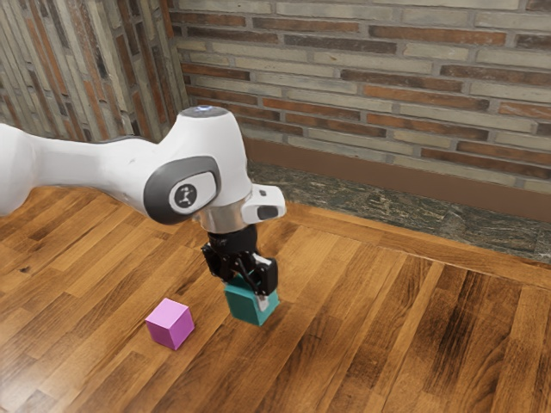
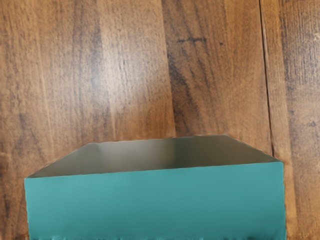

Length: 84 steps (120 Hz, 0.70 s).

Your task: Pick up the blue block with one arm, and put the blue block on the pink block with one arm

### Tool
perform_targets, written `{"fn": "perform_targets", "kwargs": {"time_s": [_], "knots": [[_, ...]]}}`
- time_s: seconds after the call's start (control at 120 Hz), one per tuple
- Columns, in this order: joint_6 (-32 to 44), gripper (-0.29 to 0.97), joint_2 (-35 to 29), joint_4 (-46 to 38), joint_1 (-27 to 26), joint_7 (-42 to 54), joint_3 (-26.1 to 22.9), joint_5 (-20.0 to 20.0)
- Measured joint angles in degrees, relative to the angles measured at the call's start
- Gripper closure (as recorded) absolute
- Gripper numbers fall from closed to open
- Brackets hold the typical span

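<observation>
**Gripper closed around the blue block, pink block waiting alongside**

From where I stand, the white arm (image 1: 112,172) comes in from the exterior view's left and bends down over the wooden table (image 1: 413,327). Its black gripper (image 1: 250,295) points straight down at the blue block (image 1: 245,311), which is really more of a greenish blue. The two fingers are drawn in close, with the upper part of the block between them. One pale fingertip (image 1: 263,303) lies flat against the face turned toward the exterior view's right, and the other finger sits on the far side. As far as I can see, the gripper has the block pinched from both sides. I cannot tell whether the block's underside is resting on the boards or hanging just above them.

The pink block (image 1: 170,323) sits on the table near the blue one, toward the exterior view's left and a little nearer the camera. There is a clear gap of bare wood between them, and nothing lies on its top.

In the wrist view, the blue block (image 2: 155,205) shows directly under the hand, with a dark shadowed band along its far edge. Beyond that are the brown planks.

A brick wall (image 1: 387,77) runs behind the table.
</observation>
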Motion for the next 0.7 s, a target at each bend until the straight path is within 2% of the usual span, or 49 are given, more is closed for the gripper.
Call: {"fn": "perform_targets", "kwargs": {"time_s": [0.108,0.267,0.483,0.7], "knots": [[-3.21,0.31,-5.59,-3.73,7.29,1.91,-3.72,1.95],[-7.31,0.31,-11.62,-8.54,14.73,4.70,-4.57,4.51],[-10.13,0.30,-17.28,-14.26,18.30,7.85,-4.57,7.89],[-9.06,0.29,-15.07,-16.22,20.65,9.96,-4.16,9.73]]}}
